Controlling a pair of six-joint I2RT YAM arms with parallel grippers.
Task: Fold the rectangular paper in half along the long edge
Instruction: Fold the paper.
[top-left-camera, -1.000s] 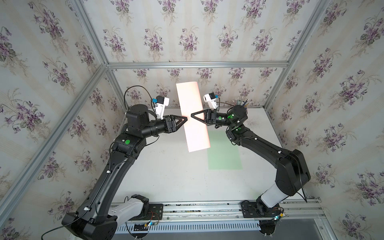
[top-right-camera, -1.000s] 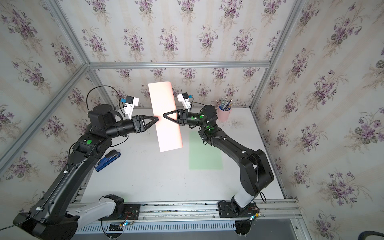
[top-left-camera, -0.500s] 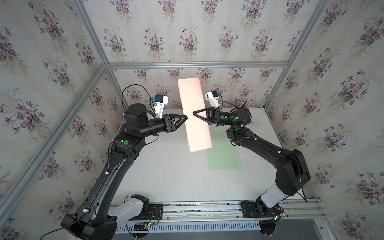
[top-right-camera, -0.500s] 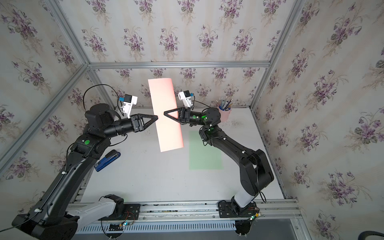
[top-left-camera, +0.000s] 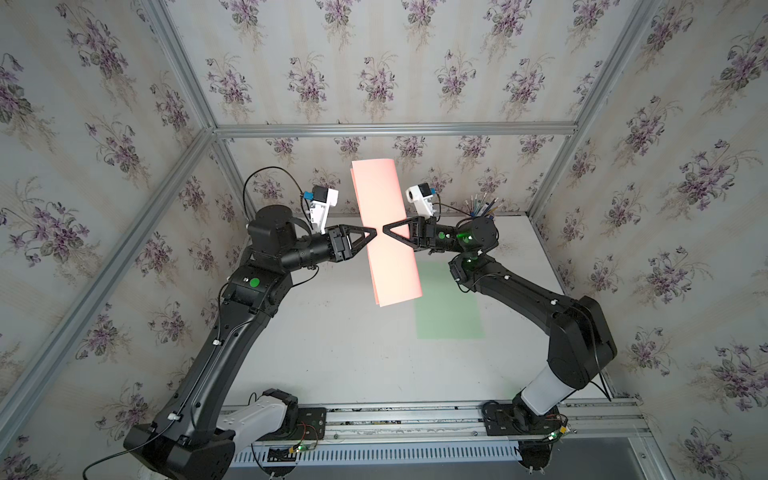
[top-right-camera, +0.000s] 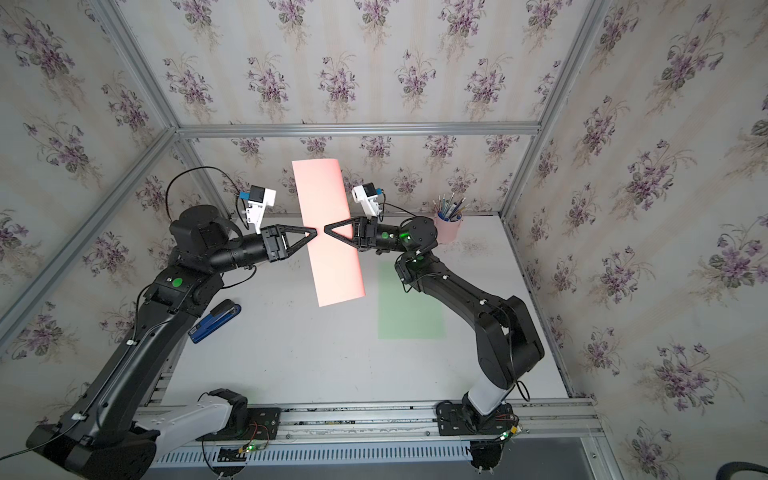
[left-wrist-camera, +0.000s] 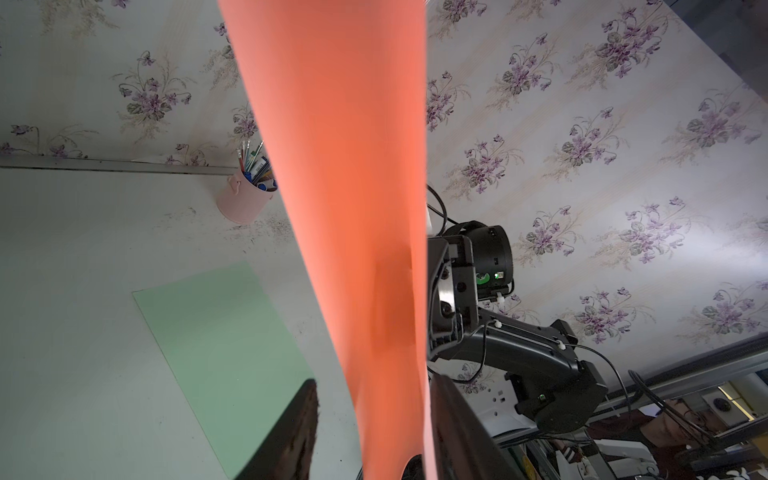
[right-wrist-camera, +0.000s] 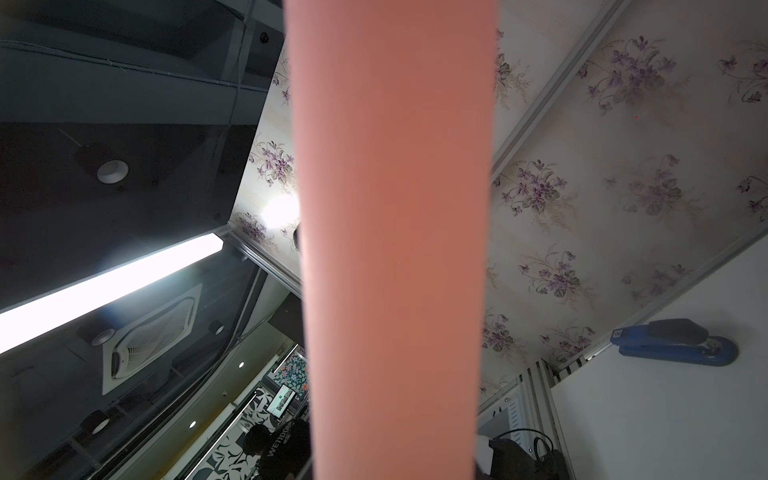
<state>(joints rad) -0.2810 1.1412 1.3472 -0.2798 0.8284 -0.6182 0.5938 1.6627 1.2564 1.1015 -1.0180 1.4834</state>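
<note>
The paper (top-left-camera: 380, 195) hangs in the air above the table (top-left-camera: 332, 353), between the two gripper tips. Its layers are already doubled over, but you cannot confirm a pressed crease. The right gripper (top-left-camera: 386, 230) pinches one long side. The left gripper (top-left-camera: 372, 234) stands with jaws apart around the opposite side. Remaining, by judgement: align the edges, then flatten the fold.

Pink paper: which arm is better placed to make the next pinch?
Left. The left gripper has its jaws open astride the pink paper; the right gripper alone holds it aloft and probably should not release.
</note>
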